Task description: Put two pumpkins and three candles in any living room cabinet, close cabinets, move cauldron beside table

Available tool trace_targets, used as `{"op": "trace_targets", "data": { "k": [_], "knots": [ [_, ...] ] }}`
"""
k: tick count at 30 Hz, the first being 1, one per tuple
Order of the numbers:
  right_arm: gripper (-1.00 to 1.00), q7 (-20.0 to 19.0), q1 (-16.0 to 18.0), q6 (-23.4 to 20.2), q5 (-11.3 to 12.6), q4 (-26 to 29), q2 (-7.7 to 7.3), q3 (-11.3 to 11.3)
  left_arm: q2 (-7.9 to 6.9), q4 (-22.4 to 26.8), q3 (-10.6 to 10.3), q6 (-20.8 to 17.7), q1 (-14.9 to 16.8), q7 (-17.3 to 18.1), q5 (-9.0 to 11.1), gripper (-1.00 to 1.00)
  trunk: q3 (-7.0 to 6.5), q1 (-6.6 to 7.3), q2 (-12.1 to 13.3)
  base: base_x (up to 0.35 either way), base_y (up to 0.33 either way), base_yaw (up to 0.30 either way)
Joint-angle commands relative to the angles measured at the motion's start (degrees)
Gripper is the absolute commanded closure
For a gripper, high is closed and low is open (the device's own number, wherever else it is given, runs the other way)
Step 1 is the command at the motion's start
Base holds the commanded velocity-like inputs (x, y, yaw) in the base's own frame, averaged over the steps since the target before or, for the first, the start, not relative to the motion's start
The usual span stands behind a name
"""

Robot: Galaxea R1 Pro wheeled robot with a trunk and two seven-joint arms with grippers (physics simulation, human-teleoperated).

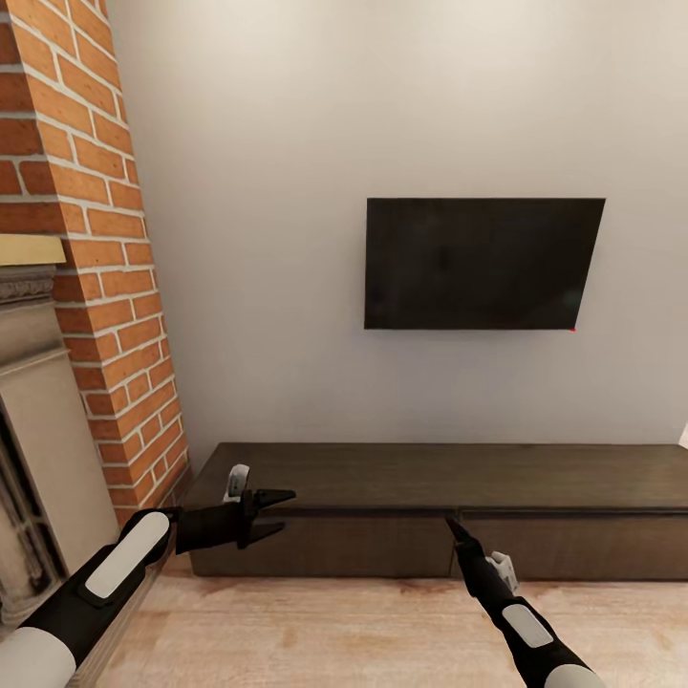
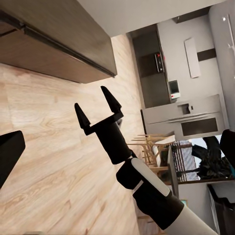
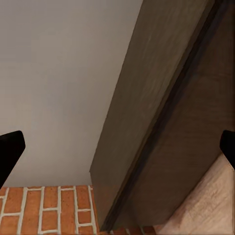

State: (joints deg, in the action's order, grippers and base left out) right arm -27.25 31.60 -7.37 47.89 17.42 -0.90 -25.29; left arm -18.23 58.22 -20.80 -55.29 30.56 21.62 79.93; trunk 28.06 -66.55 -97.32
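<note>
Now, with both claws released and empty, we should hook our right gripper (image 1: 457, 528) squarely behind the closed cabinet (image 1: 449, 478) front's top edge.

The cabinet (image 1: 430, 478) is cut off at the right edge of the head view, its far end unseen. The fireplace (image 1: 38, 459) is cropped by the left edge. The right gripper (image 1: 457, 528) is seen end-on, so the set of its jaws cannot be judged there
</note>
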Motion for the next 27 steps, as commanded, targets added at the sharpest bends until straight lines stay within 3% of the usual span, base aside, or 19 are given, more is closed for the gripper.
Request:
{"op": "trace_targets", "data": {
  "k": [1, 7, 13, 15, 27],
  "knots": [
    [-1.0, -0.04, 0.04, -0.13, 0.55, 0.01, 0.01, -0.29, -0.05, -0.03, -0.12, 0.0, 0.05, 0.44, -0.22, -1.0, 0.25, -0.22, -0.45, 0.0, 0.0, 0.0],
    [-1.0, -0.25, 0.04, 0.51, 1.13, 0.03, -0.03, -0.4, -0.05, 0.02, -0.15, -0.07, 0.04, 0.44, -0.09, -1.0, 1.33, -1.54, -2.86, 0.0, 0.0, 0.0],
    [-1.0, -2.09, 0.04, 0.12, 7.35, -0.01, -0.13, -0.58, 0.03, 0.05, -0.2, -0.08, 0.09, 0.44, 0.04, -1.0, 2.4, -2.86, -5.26, 0.0, 0.0, 0.0],
    [-1.0, -2.44, 0.04, -0.04, 8.23, -0.02, -0.14, -0.56, 0.03, 0.05, -0.21, -0.08, 0.08, 0.44, 0.04, -1.0, 2.76, -3.3, -6.07, 0.0, 0.0, 0.0],
    [-1.0, -3.6, 0.04, -1.13, 9.28, 0.01, -0.09, -0.55, 0.04, 0.05, -0.21, -0.09, 0.06, 0.44, 0.05, -1.0, 4.92, -5.93, -10.88, 0.0, 0.0, 0.0]
  ]
}}
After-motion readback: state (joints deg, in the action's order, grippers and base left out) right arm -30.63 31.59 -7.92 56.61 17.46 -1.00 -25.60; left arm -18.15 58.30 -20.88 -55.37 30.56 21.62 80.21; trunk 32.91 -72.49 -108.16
